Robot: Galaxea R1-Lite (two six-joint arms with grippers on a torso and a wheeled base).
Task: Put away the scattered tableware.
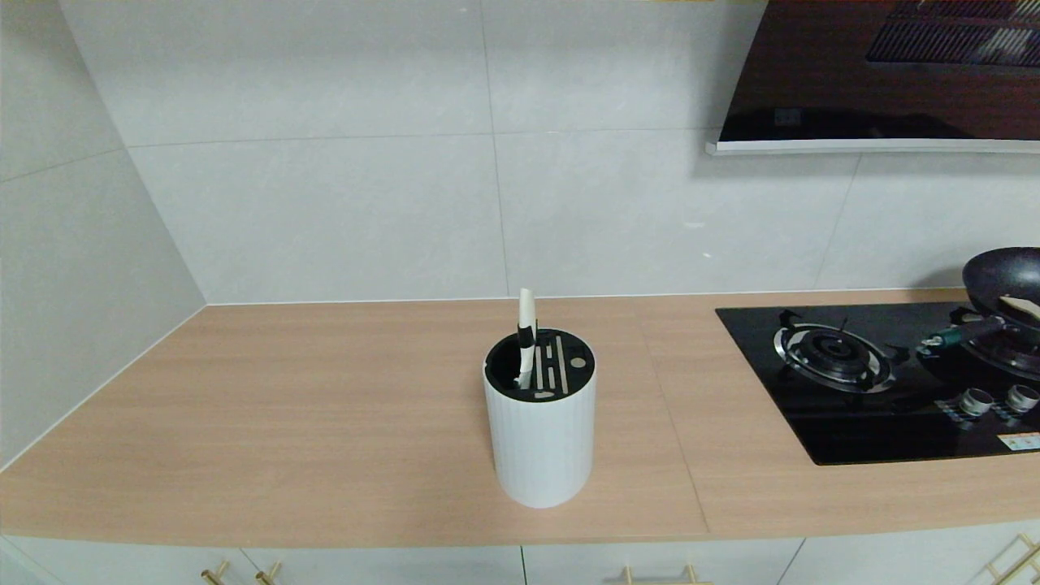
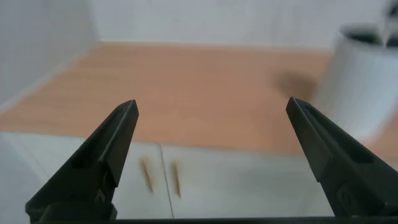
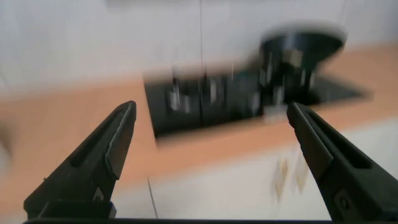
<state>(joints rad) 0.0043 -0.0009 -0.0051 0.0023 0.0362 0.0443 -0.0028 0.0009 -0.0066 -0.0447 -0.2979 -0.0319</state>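
Nearest me, both arms sit back off the desk [image 1: 284, 422] edge, out by the cabinet doors [image 2: 158, 177] with the gold handles. The left tool [image 2: 211, 107] is spread wide with nothing between its fingers and faces across the wood top. The right tool [image 3: 211, 109] is equally wide, holds nothing, and points toward the stove [image 1: 877, 382] end. My guess is they're parked apart and open, either done with a drop or waiting for the next pick. Mid-desk stands the white holder [image 1: 540, 422], a ribbed cylinder, upright, with a black slotted insert on top. One utensil [image 1: 526, 337] sits in the open pocket on its left side. Its handle is up, pale with a black band, and it leans slightly. Handle-up makes sense for grabbing it later. I can't tell what kind of utensil it is, since the working end is hidden inside. Farther right on the black stove a dark pan [image 1: 1003, 280] rests on a burner, handle toward the middle. Beyond that there's the grey tiled wall [image 1: 325, 203], with the range hood [image 1: 877, 73] up top right.
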